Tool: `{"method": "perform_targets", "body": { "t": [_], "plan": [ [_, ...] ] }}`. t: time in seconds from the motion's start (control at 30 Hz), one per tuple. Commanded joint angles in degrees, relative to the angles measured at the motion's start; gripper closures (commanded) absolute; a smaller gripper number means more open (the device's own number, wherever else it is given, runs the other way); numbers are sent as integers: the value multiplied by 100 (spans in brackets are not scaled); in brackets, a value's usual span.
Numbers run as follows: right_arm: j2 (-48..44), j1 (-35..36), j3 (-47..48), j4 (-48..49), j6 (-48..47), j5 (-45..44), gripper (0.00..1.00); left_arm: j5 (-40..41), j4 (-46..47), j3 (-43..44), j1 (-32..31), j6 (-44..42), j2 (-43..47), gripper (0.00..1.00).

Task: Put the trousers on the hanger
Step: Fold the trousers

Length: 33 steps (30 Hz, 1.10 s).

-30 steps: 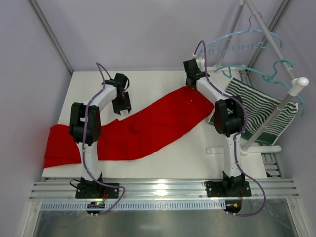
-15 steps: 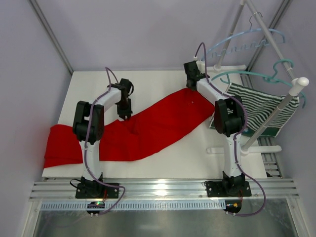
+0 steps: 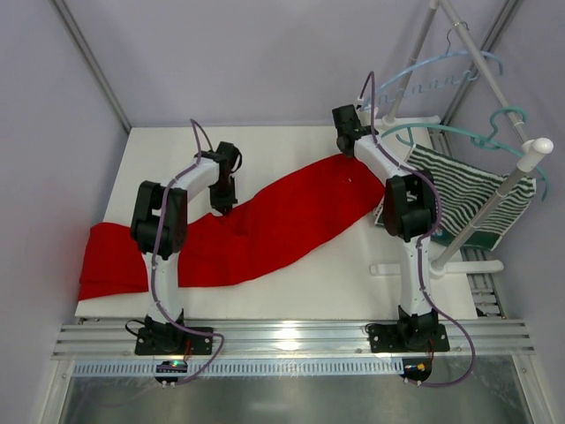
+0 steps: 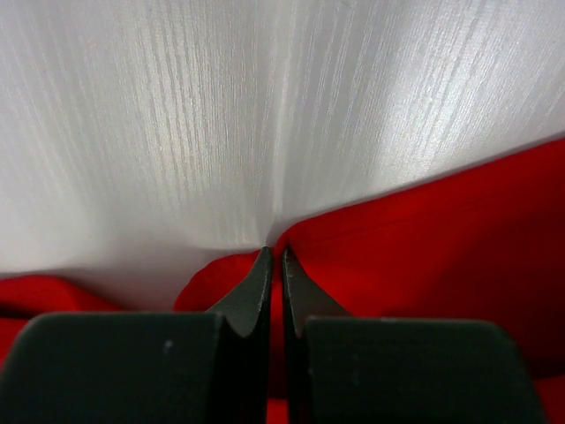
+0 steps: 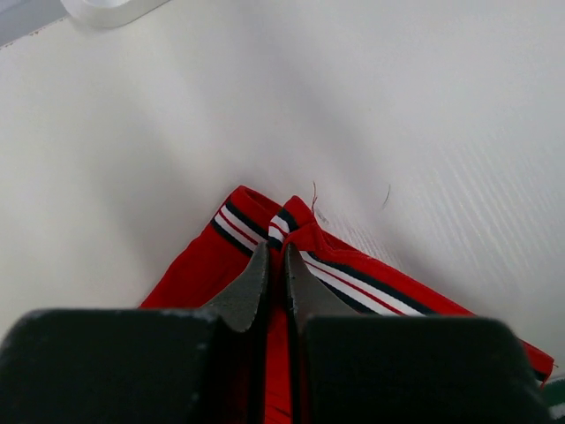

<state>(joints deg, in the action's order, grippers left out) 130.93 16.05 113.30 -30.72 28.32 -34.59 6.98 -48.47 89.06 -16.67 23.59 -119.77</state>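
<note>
Open passage lay over the bare table (image 3: 282, 141) behind the trousers (image 3: 265, 230) and along the near strip before them. Obstructions crowded the right: slanted rack pole (image 3: 486, 206), striped garment (image 3: 452, 187), teal hanger (image 3: 441, 128), pale blue hanger (image 3: 424, 88) overhead. Walls (image 3: 265, 62) closed the left and rear.

The left gripper (image 4: 274, 254) pinches a raised fold at the edge of the red trousers (image 4: 441, 238), jaws almost touching. Cloth spreads to both sides of the gripper, and the white table (image 4: 265, 106) lies beyond it.
</note>
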Motion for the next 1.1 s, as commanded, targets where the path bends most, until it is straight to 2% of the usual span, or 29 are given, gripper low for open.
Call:
{"method": "perform_targets", "body": {
  "t": [0.0, 0.23, 0.4, 0.47, 0.5, 0.53, 0.67, 0.8, 0.87, 1.07],
  "plan": [
    [195, -164, 482, -65, 253, -689, 96, 260, -427, -424, 41, 40, -372, 100],
    [477, -190, 773, -207, 359, -593, 96, 199, -462, -459, 67, 189, -346, 99],
    [372, -208, 720, -118, 25, 39, 94, 31, -611, -21, 128, 295, -56, 62],
    [161, -199, 598, -110, -19, 189, 84, 110, -786, 225, 164, 277, 136, 54],
    [47, -208, 397, -57, -45, 320, 79, 189, -848, 452, 164, 242, 190, 53],
    [-58, -199, 273, -31, -72, 347, 70, 302, -944, 559, 164, 225, 269, 52],
    [-804, -190, -395, 127, -185, 689, 56, -10, -980, 683, 164, 93, 708, 50],
    [-1306, -59, -984, 189, -248, 962, 52, -845, -849, 236, 85, 40, 1305, 50],
    [-1456, 29, -1125, 198, -256, 1086, 52, -997, -831, -80, 15, -4, 1481, 51],
    [-1685, 214, -1117, -109, -230, 945, 52, -427, -743, -827, -170, -57, 1939, 50]
  ]
}}
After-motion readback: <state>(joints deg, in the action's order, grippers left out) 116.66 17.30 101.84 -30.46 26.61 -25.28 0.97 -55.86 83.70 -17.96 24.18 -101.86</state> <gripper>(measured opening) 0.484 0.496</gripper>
